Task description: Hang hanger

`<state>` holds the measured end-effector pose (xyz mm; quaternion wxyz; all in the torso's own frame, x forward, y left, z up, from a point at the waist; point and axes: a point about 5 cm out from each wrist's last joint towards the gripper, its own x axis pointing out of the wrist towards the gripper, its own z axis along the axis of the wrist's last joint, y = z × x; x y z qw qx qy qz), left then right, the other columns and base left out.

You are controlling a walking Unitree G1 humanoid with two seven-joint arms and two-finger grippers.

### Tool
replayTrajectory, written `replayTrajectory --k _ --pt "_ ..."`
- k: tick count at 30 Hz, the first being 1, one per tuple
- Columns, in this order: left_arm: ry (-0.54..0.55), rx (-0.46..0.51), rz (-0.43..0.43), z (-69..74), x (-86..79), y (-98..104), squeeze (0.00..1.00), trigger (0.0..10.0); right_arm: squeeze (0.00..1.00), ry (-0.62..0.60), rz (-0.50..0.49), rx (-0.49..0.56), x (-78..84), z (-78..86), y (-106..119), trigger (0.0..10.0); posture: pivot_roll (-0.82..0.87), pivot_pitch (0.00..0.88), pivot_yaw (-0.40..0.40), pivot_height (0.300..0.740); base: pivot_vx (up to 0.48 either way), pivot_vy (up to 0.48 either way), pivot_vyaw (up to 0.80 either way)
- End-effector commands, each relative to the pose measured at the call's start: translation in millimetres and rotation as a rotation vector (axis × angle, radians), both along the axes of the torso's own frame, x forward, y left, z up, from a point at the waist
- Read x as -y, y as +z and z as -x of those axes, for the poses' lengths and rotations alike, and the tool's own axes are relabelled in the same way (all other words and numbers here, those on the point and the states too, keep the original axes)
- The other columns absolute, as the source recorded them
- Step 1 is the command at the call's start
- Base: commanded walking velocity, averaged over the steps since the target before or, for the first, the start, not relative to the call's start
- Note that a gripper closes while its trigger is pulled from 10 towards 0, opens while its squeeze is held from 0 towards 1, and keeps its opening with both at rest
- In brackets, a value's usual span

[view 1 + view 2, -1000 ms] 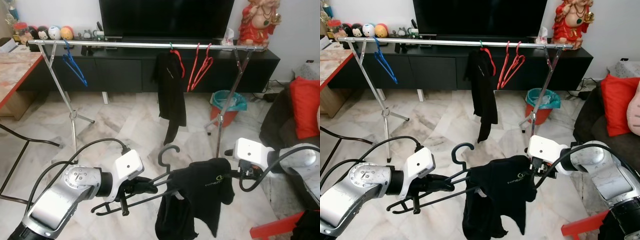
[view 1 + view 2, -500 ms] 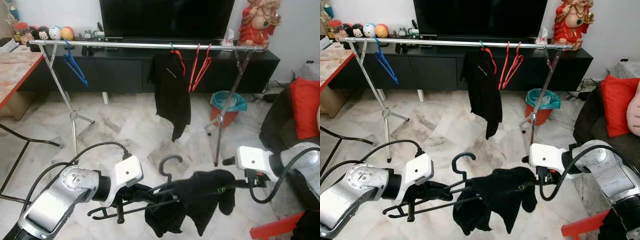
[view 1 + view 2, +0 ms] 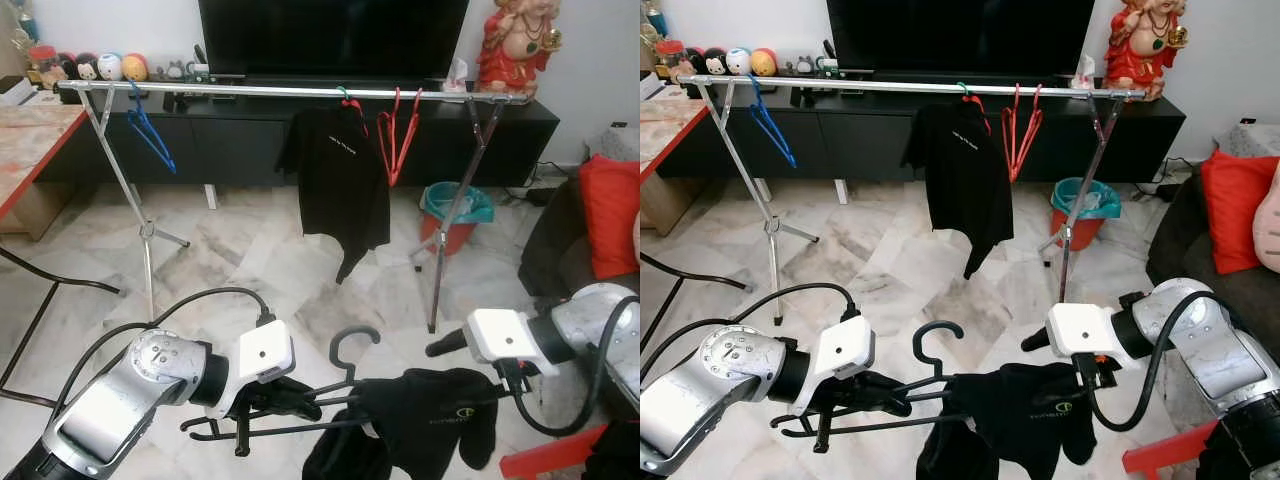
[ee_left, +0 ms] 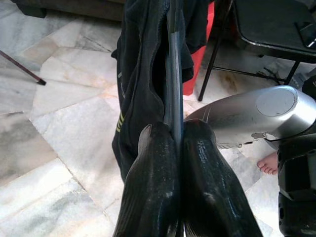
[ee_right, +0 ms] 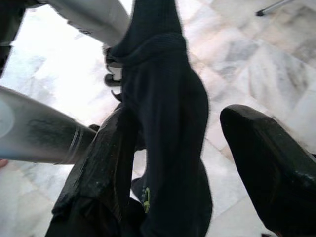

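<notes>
Between grippers, hanger (image 3: 330, 400) crosswise (hook up).

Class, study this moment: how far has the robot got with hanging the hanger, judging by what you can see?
Done: a black shirt is draped on the black hanger. In hand: the left gripper is shut on the hanger's bar, while the right gripper sits open around the shirt. Left: the hanger is low over the floor, not yet hooked on the rail, where another shirt already hangs.

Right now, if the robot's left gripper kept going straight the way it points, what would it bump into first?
Probably the black shirt. The left gripper is shut on the black hanger, whose bar runs straight ahead into the shirt draped on it.
</notes>
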<state>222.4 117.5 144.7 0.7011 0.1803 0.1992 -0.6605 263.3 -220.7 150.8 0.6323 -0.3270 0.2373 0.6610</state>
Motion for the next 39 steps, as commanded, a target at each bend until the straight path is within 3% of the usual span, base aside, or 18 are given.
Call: replayTrajectory --k 1,13,14,15,16,39 --pt "-0.049 0.046 0.036 0.4 7.2 10.5 0.0 10.0 0.0 0.037 0.015 -0.019 -4.3 3.6 -4.9 10.0 0.09 0.0 -0.064 0.74 0.0 0.0 0.0" --pt "-0.057 0.059 0.046 -1.1 12.1 11.7 0.0 10.0 0.0 0.027 0.006 -0.022 -13.1 1.7 -18.3 10.0 0.1 0.0 -0.068 0.74 0.0 0.0 0.0" --pt "-0.057 0.061 0.047 -1.3 12.6 12.0 0.0 10.0 0.0 0.023 0.001 -0.022 -14.0 1.4 -19.4 9.3 0.1 0.0 -0.067 0.74 0.0 0.0 0.0" --pt "-0.057 0.061 0.048 -1.4 12.9 12.1 0.0 10.0 0.0 0.021 -0.003 -0.023 -14.6 1.3 -20.1 9.3 0.1 0.0 -0.067 0.74 0.0 0.0 0.0" --pt "-0.058 0.063 0.049 -1.4 13.3 12.2 0.0 10.0 0.0 0.011 -0.014 -0.023 -15.8 0.6 -20.4 0.0 0.1 0.0 -0.068 0.74 0.0 0.0 0.0" --pt "-0.064 0.07 0.062 -1.4 17.0 13.2 0.0 10.0 0.0 0.029 -0.018 -0.06 -22.8 3.1 -26.9 0.0 0.11 0.0 -0.069 0.74 0.0 0.0 0.0"
